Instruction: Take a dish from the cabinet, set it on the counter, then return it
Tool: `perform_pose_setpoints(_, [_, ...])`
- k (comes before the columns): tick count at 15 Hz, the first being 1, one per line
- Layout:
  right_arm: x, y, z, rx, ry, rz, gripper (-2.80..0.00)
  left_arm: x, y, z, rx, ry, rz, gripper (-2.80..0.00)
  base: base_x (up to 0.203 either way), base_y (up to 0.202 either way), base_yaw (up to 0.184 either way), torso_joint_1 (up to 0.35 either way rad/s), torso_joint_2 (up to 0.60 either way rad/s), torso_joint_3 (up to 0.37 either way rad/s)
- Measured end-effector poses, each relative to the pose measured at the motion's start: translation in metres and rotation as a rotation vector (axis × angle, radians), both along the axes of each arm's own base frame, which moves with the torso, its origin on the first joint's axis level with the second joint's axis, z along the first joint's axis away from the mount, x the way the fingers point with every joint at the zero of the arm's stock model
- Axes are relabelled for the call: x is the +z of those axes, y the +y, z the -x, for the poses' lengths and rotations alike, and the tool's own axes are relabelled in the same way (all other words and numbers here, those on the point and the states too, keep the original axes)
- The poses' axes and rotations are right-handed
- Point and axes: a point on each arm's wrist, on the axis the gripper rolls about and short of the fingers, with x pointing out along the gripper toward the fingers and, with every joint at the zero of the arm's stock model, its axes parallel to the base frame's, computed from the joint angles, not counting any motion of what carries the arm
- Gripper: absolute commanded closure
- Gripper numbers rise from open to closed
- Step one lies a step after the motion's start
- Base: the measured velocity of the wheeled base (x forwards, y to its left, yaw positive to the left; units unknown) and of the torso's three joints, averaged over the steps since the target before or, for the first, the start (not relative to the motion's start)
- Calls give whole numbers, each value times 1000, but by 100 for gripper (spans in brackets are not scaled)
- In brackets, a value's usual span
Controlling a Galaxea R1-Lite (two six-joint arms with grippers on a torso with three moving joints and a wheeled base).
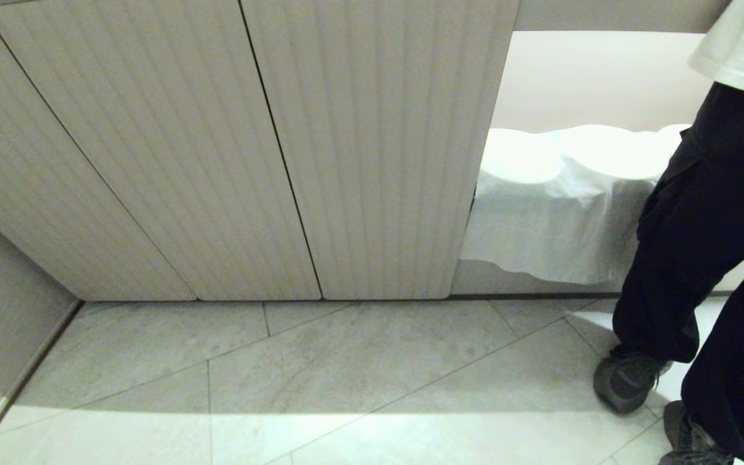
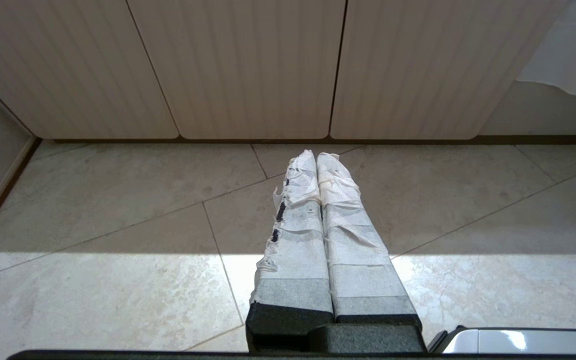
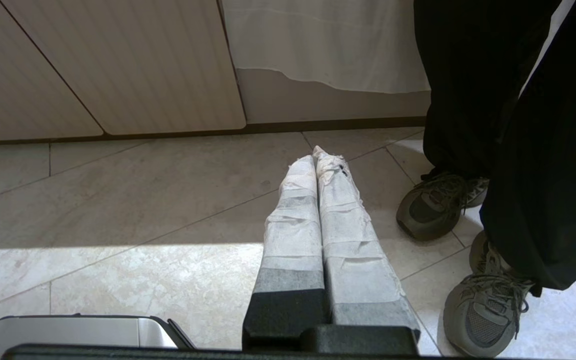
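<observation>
From the head view, the cabinet (image 1: 230,148) fills most of the frame, its ribbed beige doors all closed and meeting the grey tiled floor (image 1: 346,374). To the right of the doors hangs a white cloth (image 1: 553,219) with round white plates on top, and a person (image 1: 714,245) in black trousers and grey shoes stands at the right edge. No arm shows here, and the only dishes in view are those on the cloth; whether more sit behind the closed doors cannot be told.

The left wrist view adds what the head misses: the left tool (image 2: 316,156), its two tape-wrapped fingers pressed together and empty, hanging low over the floor and pointing toward the cabinet's lower edge.

The right wrist view shows the right tool (image 3: 314,156), likewise pressed together and holding nothing, just beside the person's shoes (image 3: 438,205), with the cloth's hem beyond. A band of sunlight crosses the tiles near both tools.
</observation>
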Motion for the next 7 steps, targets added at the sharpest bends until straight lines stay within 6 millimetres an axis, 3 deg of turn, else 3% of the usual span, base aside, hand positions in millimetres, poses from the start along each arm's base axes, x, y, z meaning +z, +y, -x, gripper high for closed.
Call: perform_pose_setpoints(7, [0,0,0,-26,-3,-41,0,0,0,0,0,0,0,0,0,0,0,0,0,0])
